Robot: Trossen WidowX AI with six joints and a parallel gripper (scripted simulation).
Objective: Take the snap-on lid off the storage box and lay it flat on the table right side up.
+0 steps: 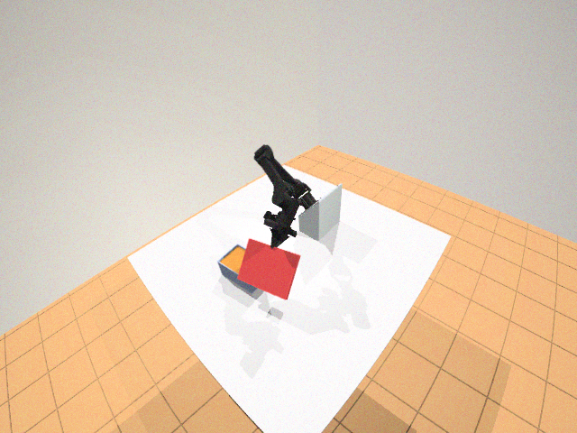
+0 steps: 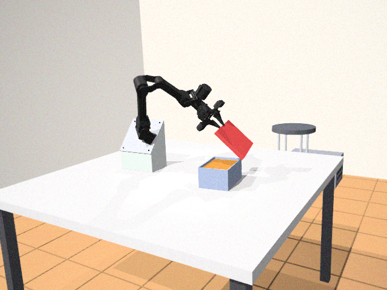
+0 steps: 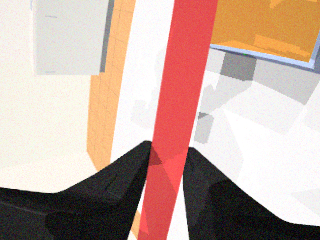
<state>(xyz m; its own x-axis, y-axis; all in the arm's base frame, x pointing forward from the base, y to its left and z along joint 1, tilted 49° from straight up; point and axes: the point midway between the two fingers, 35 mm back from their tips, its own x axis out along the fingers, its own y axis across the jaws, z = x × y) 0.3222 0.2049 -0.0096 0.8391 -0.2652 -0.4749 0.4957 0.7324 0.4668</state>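
Note:
The red lid [image 1: 269, 269] [image 2: 234, 139] [image 3: 182, 100] hangs tilted in the air, off the box, held by one edge. My gripper [image 1: 278, 241] [image 2: 218, 124] [image 3: 167, 150] is shut on the lid's upper edge. The pale blue storage box [image 1: 248, 285] [image 2: 219, 176] [image 3: 267, 7] stands open on the white table [image 1: 363, 298] [image 2: 124, 206], showing its orange inside [image 1: 235, 258] [image 2: 220, 163]. The lid's lower end hangs above the box's far side. In the wrist view the lid shows edge-on as a red strip between the two black fingers.
The arm's grey base block [image 1: 321, 214] [image 2: 143, 150] [image 3: 70, 16] stands on the table behind the box. A round grey stool [image 2: 292, 129] stands beyond the table's far side. The floor is orange tile [image 1: 489, 354].

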